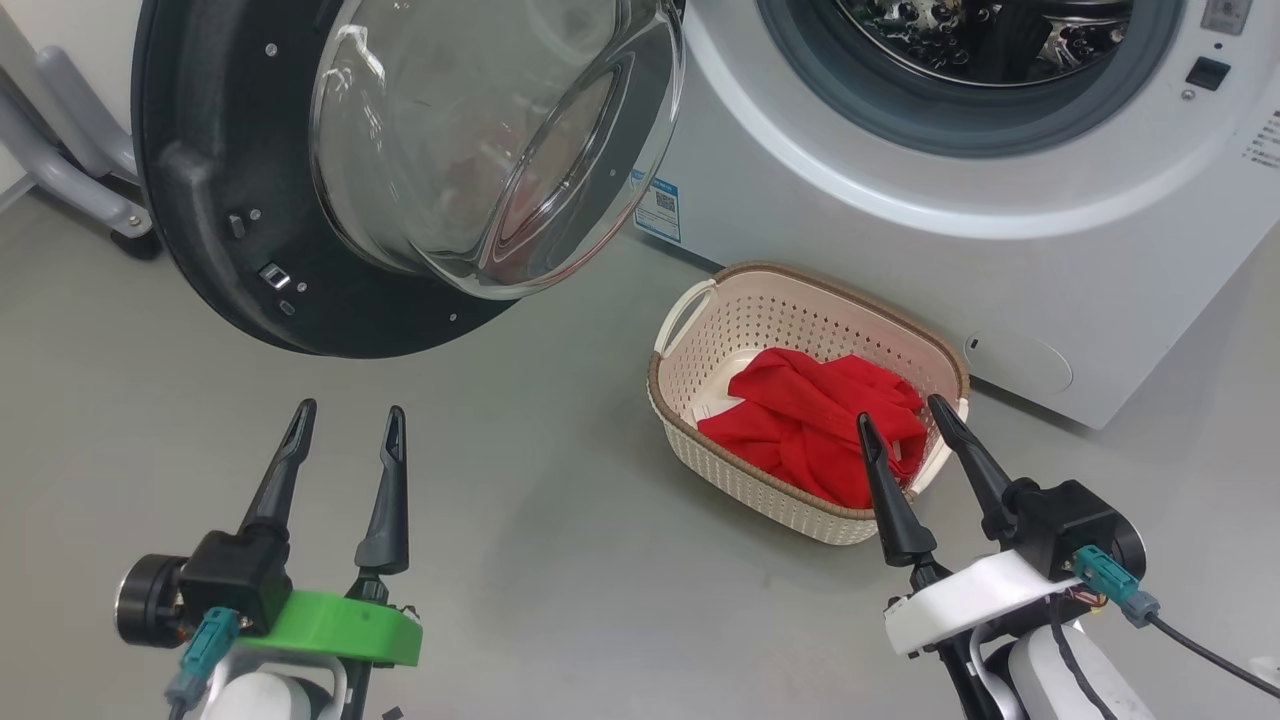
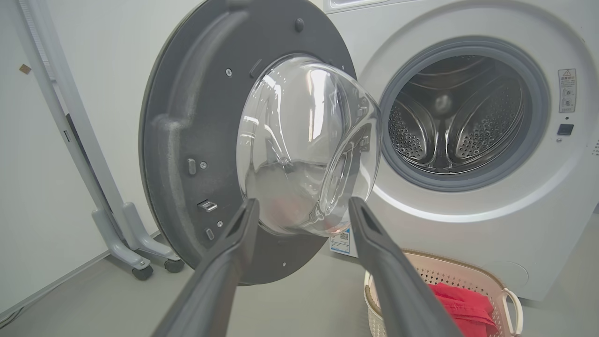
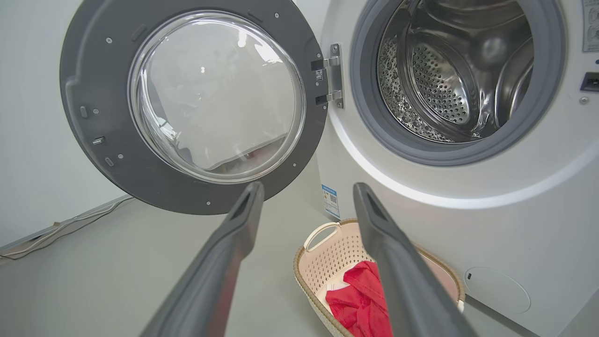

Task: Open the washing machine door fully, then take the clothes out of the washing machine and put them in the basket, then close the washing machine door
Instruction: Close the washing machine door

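Clothes point(image 1: 810, 425) (red, bunched up) lie in the basket point(image 1: 745, 478), on the floor point(image 1: 520, 560) just beside the washing machine point(image 1: 850, 200). The washing machine door point(image 1: 200, 200) stands swung wide open. Left gripper point(image 1: 350, 410) and right gripper point(image 1: 898, 408) hover low, jaws spread, holding nothing.

No word or number can be read. The big white front-loading washing machine point(image 1: 860, 235) carries a small blue-and-white label point(image 1: 657, 208) with a QR code at the lower left corner of its front, its print too small to make out. Near the front's right edge is a grey sticker point(image 2: 566, 90) with a warning triangle sign above tiny pictograms, and lower down faint lines of small print point(image 1: 1263, 148), illegible
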